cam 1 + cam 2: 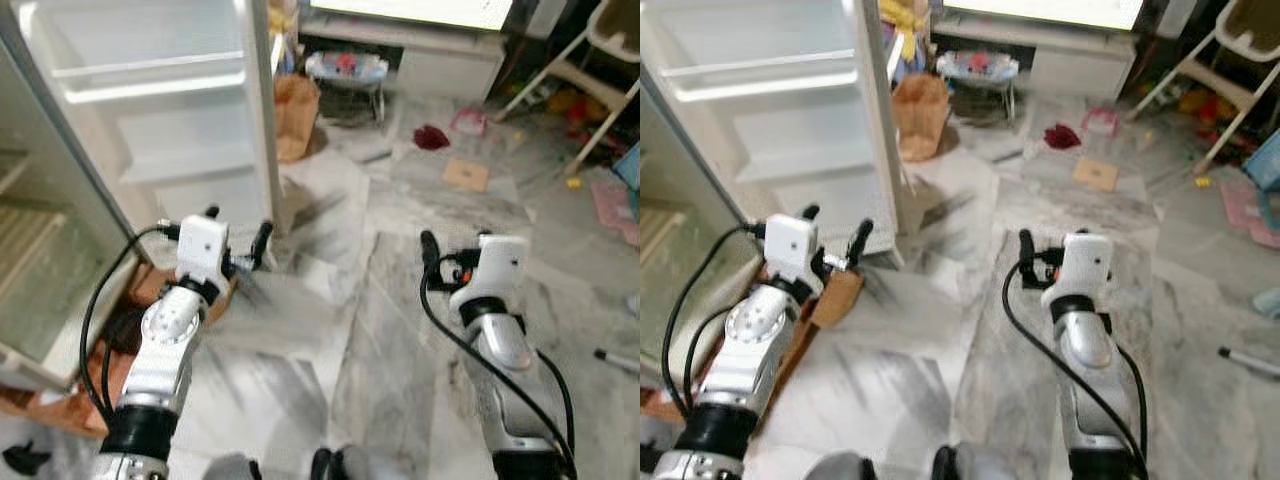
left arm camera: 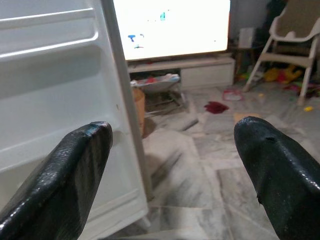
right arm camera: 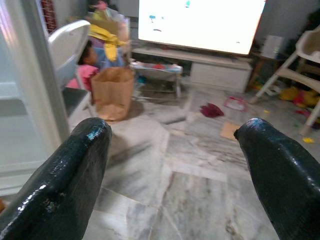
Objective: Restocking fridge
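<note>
Marble floor [image 1: 400,300] is spreading ahead; the open fridge door [image 1: 170,110] is standing far left, a paper bag [image 1: 296,112] just beside it. Left gripper [image 1: 237,240] and right gripper [image 1: 455,245] are hovering, jaws spread, holding nothing.

Even indoor light, fairly bright. Screen [image 3: 200,25] ahead of the right gripper [image 3: 175,170] blown out to white, detail lost. Glossy marble floor [image 1: 330,330] smeared by motion blur beneath both grippers. Near fingers [image 2: 65,180] soft and out of focus, faint sheen on them. Fridge door [image 1: 160,100] pale, washed.
</note>
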`<state>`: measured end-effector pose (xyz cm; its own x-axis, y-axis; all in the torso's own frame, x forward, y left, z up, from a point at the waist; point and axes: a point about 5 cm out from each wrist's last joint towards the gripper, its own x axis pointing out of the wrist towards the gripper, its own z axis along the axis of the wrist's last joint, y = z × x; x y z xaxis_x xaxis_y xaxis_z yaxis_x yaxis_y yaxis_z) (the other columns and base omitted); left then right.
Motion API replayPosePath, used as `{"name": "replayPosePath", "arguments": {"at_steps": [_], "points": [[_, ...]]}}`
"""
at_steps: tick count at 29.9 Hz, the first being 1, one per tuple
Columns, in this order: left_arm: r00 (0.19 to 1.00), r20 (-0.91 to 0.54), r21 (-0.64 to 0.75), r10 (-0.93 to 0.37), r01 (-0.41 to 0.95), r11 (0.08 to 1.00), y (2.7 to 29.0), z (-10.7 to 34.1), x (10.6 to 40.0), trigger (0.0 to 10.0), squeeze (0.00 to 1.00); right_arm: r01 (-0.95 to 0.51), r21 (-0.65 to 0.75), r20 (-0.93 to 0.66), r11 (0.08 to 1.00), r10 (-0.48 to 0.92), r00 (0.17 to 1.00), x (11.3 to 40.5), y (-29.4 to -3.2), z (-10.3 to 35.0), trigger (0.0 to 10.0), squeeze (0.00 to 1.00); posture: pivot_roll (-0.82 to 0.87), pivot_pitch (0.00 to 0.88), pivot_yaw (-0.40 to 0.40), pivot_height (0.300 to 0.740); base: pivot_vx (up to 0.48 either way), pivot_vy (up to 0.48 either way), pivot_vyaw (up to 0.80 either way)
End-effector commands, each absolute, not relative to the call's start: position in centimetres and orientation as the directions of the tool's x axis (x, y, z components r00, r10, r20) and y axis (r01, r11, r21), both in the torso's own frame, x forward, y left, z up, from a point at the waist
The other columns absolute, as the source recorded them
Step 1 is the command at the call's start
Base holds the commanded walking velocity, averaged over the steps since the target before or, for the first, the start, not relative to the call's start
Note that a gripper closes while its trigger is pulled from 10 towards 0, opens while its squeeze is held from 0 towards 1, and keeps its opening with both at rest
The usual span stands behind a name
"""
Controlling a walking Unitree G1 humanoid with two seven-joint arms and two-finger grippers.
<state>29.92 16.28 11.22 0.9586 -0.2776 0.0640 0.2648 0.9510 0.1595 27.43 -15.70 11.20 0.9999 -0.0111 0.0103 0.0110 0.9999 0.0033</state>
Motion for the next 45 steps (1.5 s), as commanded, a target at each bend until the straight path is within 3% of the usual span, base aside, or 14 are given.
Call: {"name": "replayPosePath", "arguments": {"at_steps": [1, 13, 23, 30, 34, 35, 37, 38, 39, 41, 43, 45], "points": [[0.953, 0.064, 0.155, -0.297, 0.284, 0.946, 15.8, 11.3, 30.0, 10.0, 0.0, 0.031, 0.012, -0.001, 0.999, -0.031, 1.0, 27.6, -16.0, 11.3, 10.0, 0.0, -0.03, 0.043, -0.013, 0.74, 0.0, -0.435, 0.0], [0.955, 0.037, 0.163, -0.293, 0.284, 0.945, 16.3, 10.7, 29.2, 10.0, 0.0, 0.064, 0.063, 0.001, 0.996, -0.065, 0.998, 26.9, -16.2, 11.2, 10.0, 0.0, -0.02, 0.077, 0.006, 0.74, 0.189, -0.396, 0.0], [0.962, 0.03, 0.135, -0.271, 0.264, 0.955, 17.0, 10.7, 28.8, 10.0, 0.0, 0.109, 0.086, 0.01, 0.99, -0.11, 0.994, 26.0, -16.3, 11.4, 10.0, 0.0, -0.05, 0.103, 0.032, 0.74, 0.0, 0.0, 0.0], [0.96, -0.037, 0.15, -0.277, 0.279, 0.948, 17.5, 8.5, 28.0, 10.0, 0.0, 0.121, 0.079, -0.04, 0.99, -0.118, 0.992, 24.8, -16.3, 9.2, 10.0, 0.0, -0.05, 0.068, 0.029, 0.74, 0.0, 0.0, 0.0], [0.968, -0.016, 0.173, -0.25, 0.249, 0.953, 18.3, 10.2, 29.9, 10.0, 0.0, 0.105, 0.072, 0.003, 0.992, -0.105, 0.994, 25.8, -16.3, 11.0, 10.0, 0.0, -0.05, 0.006, 0.031, 0.74, 0.0, 0.0, 0.0], [0.968, -0.01, 0.17, -0.25, 0.248, 0.954, 18.3, 10.5, 30.3, 10.0, 0.0, 0.109, 0.073, 0.009, 0.991, -0.11, 0.994, 26.2, -16.5, 11.2, 10.0, 0.0, -0.05, 0.012, 0.04, 0.74, 0.0, 0.0, 0.0], [0.965, 0.003, 0.176, -0.262, 0.257, 0.95, 17.9, 10.4, 30.8, 10.0, 0.0, 0.105, 0.072, 0.028, 0.992, -0.107, 0.994, 26.5, -16.7, 10.8, 10.0, 0.0, -0.05, 0.106, 0.076, 0.74, 0.0, 0.0, 0.0], [0.965, -0.003, 0.199, -0.264, 0.259, 0.945, 17.7, 10.0, 30.9, 10.0, 0.0, 0.115, 0.03, 0.02, 0.993, -0.115, 0.993, 26.5, -16.9, 10.1, 10.0, 0.0, -0.05, 0.015, 0.039, 0.74, 0.0, 0.0, 0.0], [0.969, 0.002, 0.195, -0.248, 0.243, 0.95, 17.5, 10.0, 31.0, 10.0, 0.0, 0.159, 0.024, 0.0, 0.987, -0.159, 0.987, 26.3, -17.4, 9.7, 10.0, 0.0, -0.04, 0.018, 0.035, 0.74, 0.0, 0.0, 0.0], [0.972, 0.02, 0.104, -0.232, 0.229, 0.968, 16.9, 10.8, 31.6, 10.0, 0.0, 0.224, 0.181, -0.033, 0.958, -0.222, 0.974, 26.4, -17.8, 10.4, 10.0, 0.0, -0.05, 0.052, 0.039, 0.74, 0.0, 0.0, 0.0], [0.949, 0.032, 0.147, -0.313, 0.306, 0.941, 15.5, 10.8, 31.3, 10.0, 0.0, 0.105, 0.046, 0.031, 0.993, -0.107, 0.994, 26.2, -16.7, 11.0, 10.0, 0.0, -0.07, 0.019, 0.038, 0.74, 0.0, 0.0, 0.0], [0.945, 0.019, 0.152, -0.326, 0.319, 0.936, 14.9, 10.2, 31.2, 10.0, 0.0, 0.114, 0.03, 0.02, 0.993, -0.114, 0.993, 26.0, -16.9, 10.5, 10.0, 0.0, -0.07, 0.031, 0.05, 0.74, 0.0, 0.0, 0.0]]}}
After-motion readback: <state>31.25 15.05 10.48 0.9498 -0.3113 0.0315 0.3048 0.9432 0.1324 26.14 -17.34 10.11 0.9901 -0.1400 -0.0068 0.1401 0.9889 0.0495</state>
